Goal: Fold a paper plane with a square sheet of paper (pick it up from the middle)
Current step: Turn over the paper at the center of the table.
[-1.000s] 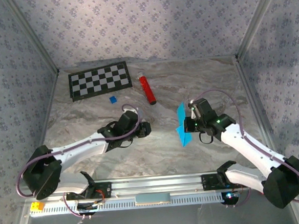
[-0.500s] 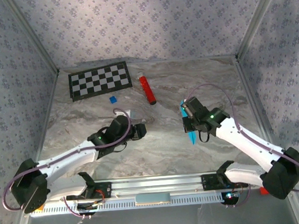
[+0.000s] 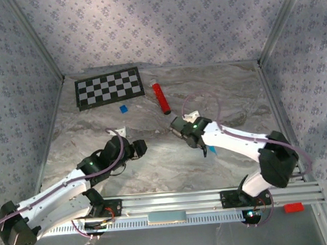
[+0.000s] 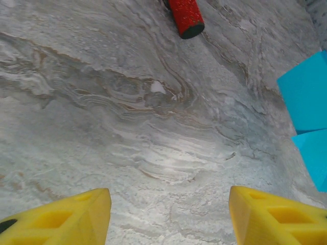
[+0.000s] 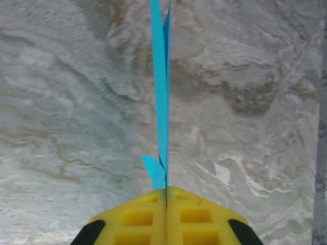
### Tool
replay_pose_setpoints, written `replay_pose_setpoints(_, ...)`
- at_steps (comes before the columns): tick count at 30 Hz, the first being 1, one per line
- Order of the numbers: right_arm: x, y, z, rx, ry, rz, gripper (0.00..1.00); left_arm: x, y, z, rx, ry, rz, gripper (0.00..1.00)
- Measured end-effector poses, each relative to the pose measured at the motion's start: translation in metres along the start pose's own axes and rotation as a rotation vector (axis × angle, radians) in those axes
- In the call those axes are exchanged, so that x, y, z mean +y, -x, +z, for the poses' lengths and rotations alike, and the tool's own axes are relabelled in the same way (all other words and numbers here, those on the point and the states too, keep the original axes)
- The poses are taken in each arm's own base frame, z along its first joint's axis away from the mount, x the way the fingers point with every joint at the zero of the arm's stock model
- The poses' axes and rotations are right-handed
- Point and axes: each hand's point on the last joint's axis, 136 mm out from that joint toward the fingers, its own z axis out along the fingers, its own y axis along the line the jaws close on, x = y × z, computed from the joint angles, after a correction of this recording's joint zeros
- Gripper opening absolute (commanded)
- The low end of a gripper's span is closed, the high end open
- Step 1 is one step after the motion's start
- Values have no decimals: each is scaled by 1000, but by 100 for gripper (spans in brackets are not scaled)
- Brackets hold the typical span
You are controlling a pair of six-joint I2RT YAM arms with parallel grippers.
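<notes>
Cyan paper: folded, edge-on, pinched by the right gripper, fingers closed on it.
Long axis: runs straight ahead from those jaws.
Left gripper: jaws wide, empty; paper off to its right, nearby.

Our right gripper twists in place, just right of the table's middle, and the blue paper it pinches turns edge-on. Our left gripper draws back toward the near left corner, away from the paper.
</notes>
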Motion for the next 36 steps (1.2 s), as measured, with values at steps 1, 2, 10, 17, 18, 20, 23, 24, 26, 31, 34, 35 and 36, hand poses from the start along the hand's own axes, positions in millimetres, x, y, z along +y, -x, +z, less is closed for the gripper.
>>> replay_pose_setpoints(1,11,1,2,7,1,-25,2,3,1,-3,-9,6,-6,63)
replay_pose_setpoints(2,21,3,3,13,6,-48,2,6,1,-5,-16,12,-11,63)
replay_pose_setpoints(10,127,30,1,13,98,-178,2,21,8,-24,-69,43,-43,64)
replay_pose_setpoints(17,179,27,-4,67,284,-209,21,36,7,-29,-78,95,-56,64)
replay_pose_setpoints(18,185,28,-6,69,325,-201,26,36,7,-30,-79,94,-57,64)
replay_pose_setpoints(20,198,29,-14,81,439,-161,38,36,8,-31,-83,89,-58,64)
replay_pose_setpoints(23,200,37,-30,90,625,-65,53,35,6,-29,-68,86,-49,65)
replay_pose_setpoints(24,195,42,-37,82,686,-19,54,36,4,-28,-59,92,-44,65)
replay_pose_setpoints(26,175,58,-51,48,804,95,52,36,-2,-23,-26,102,-25,65)
replay_pose_setpoints(31,110,83,-57,-55,948,363,37,37,-23,-3,93,137,19,63)
replay_pose_setpoints(34,93,71,-38,-37,1015,477,32,32,-33,9,165,142,34,61)
replay_pose_setpoints(35,91,61,-27,-8,1036,517,29,28,-35,13,184,136,35,60)
replay_pose_setpoints(36,90,53,-19,17,1052,546,27,25,-36,16,199,132,35,60)
